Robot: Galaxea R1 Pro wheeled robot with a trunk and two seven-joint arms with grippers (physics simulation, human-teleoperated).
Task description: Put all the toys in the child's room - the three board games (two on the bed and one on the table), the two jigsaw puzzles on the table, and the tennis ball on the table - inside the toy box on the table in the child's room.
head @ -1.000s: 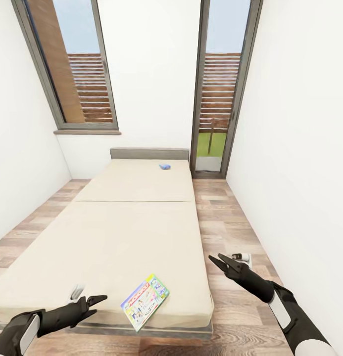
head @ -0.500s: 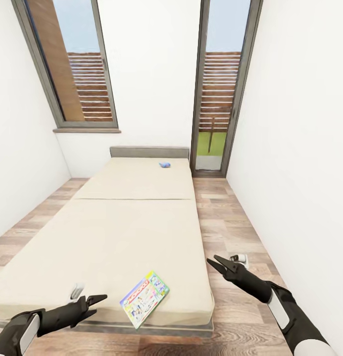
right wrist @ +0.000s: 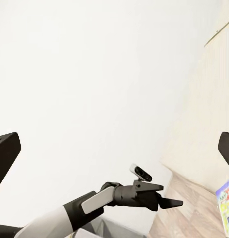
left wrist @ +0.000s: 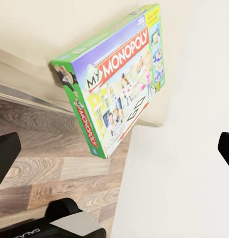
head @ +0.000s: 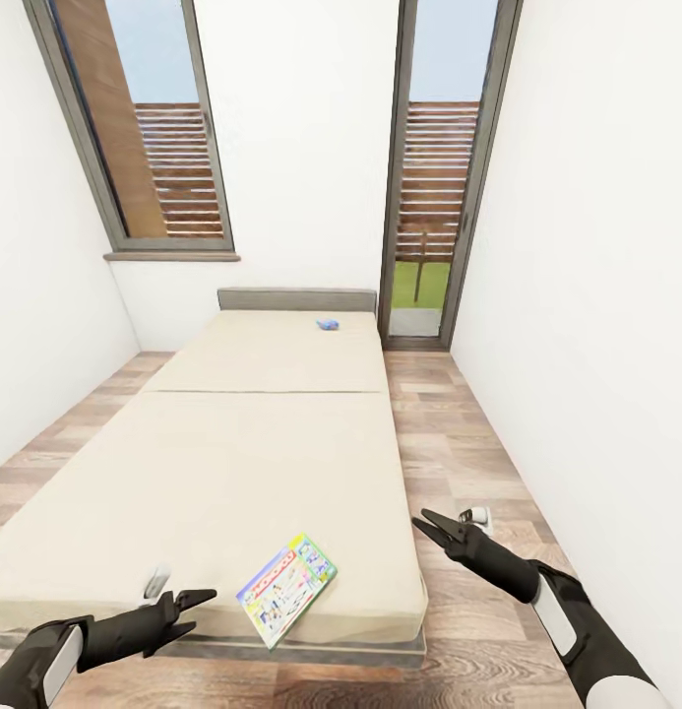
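Both claws hang spread and empty at the foot of the bed (head: 232,463), the left claw (head: 188,609) just off the near edge beside the Monopoly box (head: 286,588) and the right claw (head: 437,529) out over the floor past the near right corner. Over the last second the bed has slid a shade higher in view and closer (the robot creeping in, nothing on the mattress stirred), so the Monopoly box looks nearly within reach. The small blue game (head: 328,323) lies well apart, near the headboard (head: 296,299) at the far edge.

Far blue game box (head: 328,324) too small; print illegible.
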